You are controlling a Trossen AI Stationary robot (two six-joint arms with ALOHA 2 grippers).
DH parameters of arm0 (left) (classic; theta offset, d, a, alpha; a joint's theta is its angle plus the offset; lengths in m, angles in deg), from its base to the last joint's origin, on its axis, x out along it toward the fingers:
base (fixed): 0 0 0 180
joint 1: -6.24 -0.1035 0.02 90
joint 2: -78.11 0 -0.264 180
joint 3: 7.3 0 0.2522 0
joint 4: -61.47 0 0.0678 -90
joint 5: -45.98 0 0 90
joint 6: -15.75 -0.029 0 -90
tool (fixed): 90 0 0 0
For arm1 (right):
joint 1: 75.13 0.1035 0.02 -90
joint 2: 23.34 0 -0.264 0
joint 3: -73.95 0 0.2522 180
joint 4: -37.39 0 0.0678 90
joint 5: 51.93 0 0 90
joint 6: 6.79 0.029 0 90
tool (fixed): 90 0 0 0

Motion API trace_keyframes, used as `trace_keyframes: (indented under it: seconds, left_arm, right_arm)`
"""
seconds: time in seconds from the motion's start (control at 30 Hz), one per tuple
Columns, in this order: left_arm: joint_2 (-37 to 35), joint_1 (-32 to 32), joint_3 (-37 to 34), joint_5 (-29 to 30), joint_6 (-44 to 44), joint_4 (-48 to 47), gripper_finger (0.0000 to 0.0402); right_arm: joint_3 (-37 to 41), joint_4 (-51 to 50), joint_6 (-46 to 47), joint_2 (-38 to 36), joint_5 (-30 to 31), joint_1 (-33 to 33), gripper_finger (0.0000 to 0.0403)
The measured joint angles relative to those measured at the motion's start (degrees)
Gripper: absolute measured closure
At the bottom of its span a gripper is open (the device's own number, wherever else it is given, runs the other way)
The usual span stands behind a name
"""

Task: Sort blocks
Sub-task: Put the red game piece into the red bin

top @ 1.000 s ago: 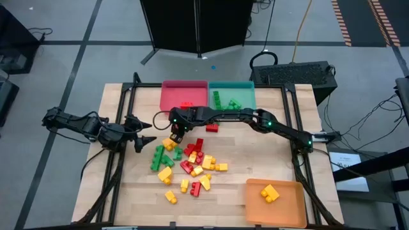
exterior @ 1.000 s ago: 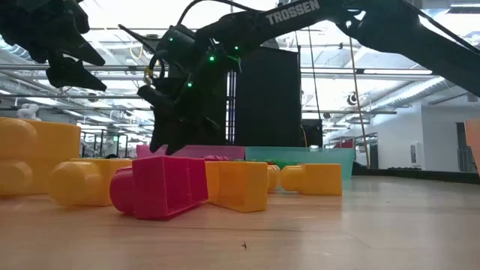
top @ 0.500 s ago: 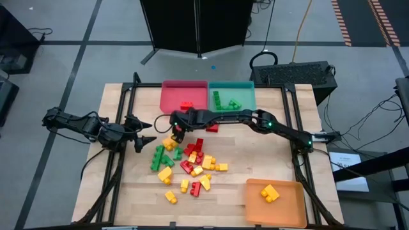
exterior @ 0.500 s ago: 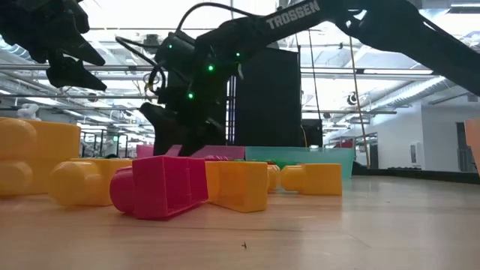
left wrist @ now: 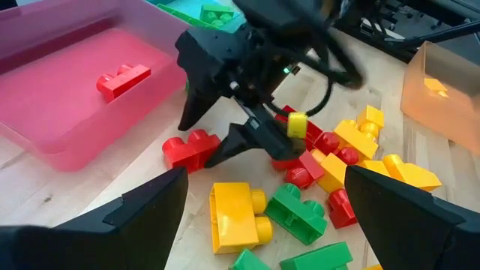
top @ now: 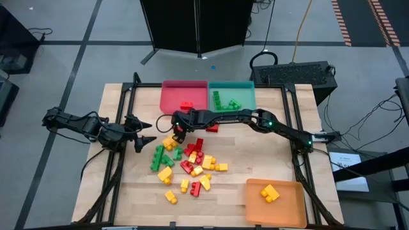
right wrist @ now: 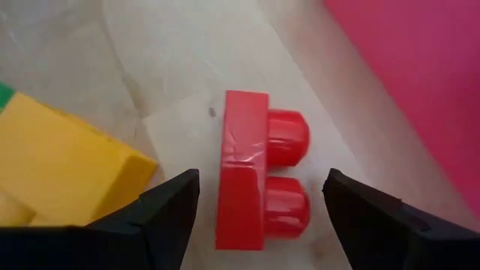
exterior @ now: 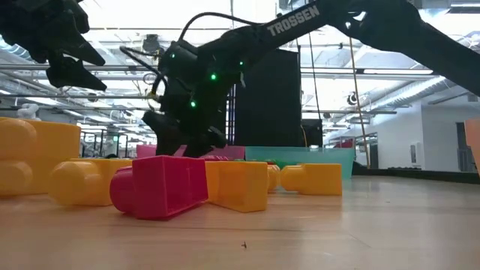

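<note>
Red, green and yellow studded plastic bricks [top: 188,163] on a pale wooden table [top: 255,156].
A red two-stud brick [right wrist: 259,180] lies beside the pink-red rectangular tray [top: 172,96]; the teal tray [top: 246,92] holds green bricks, the translucent orange tray [top: 291,201] yellow ones; dark arms carry small green lights.

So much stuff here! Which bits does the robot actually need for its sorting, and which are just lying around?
In the job:
- loose blocks heaped mid-table
- red block under the right gripper, jaws open
- red tray, teal tray, orange tray

Just there:
- black case behind the table
- floor cables
- left gripper, waiting at the table's left side
</note>
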Motion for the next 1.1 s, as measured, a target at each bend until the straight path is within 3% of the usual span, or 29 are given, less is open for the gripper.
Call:
trace_keyframes:
  seconds: [0.37,0.57,0.83,1.1]
  left_arm:
    - [0.0,0.0,0.0,0.0,0.0,0.0,0.004]
    - [0.0,0.0,0.0,0.0,0.0,0.0,0.004]
    - [0.0,0.0,0.0,0.0,0.1,0.0,0.004]
    - [0.0,0.0,0.0,0.0,0.0,0.0,0.004]
  right_arm:
    - [4.3,5.5,1.4,-0.1,0.7,-0.4,0.0167]
    - [4.3,3.3,2.6,-0.1,0.2,-0.6,0.0251]
    - [0.6,1.2,2.9,0.3,-2.3,0.0,0.025]
    - [-11.4,-3.5,0.5,0.3,-3.1,-0.7,0.025]
